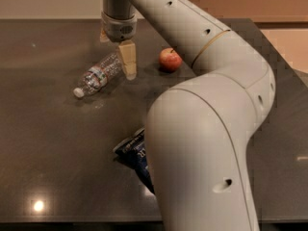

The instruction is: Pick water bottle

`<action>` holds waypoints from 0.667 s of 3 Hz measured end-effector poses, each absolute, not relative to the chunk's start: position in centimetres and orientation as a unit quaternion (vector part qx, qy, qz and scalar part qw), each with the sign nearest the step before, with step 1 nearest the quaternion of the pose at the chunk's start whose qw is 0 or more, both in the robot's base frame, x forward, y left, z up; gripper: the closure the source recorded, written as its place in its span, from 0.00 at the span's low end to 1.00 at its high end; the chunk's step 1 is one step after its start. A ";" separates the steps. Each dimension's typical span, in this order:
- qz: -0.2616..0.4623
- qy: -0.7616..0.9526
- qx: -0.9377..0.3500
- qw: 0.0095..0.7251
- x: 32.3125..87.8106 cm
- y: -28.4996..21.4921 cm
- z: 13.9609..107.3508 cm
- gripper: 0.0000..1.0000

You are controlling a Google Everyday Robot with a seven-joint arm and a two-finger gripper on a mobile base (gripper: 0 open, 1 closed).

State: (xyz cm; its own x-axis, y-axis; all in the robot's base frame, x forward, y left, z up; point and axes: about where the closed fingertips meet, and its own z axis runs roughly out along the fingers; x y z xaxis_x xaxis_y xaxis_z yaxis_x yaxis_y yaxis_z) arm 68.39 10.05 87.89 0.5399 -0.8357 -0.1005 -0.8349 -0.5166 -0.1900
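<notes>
The water bottle [98,75] lies on its side on the dark table [48,143], its white cap toward the front left and its base toward the back right. It is clear and ribbed, with a narrow label band. My gripper [120,64] hangs from the arm straight over the bottle's base end, pointing down. One tan finger [128,61] shows beside the base; the other is mostly hidden behind the wrist. The jaws stand apart and hold nothing.
A red apple [170,60] sits to the right of the gripper. A dark blue chip bag [136,154] lies nearer the front, mostly hidden by my white arm [202,129], which fills the right half of the view.
</notes>
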 end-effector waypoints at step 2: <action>0.002 0.422 -0.903 0.086 68.4 13.8 86.1 0.00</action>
State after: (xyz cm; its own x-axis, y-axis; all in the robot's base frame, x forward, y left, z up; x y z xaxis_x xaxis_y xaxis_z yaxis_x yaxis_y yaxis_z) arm 68.38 13.77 86.05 0.6446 -0.7608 -0.0754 -0.7614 -0.6298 -0.1538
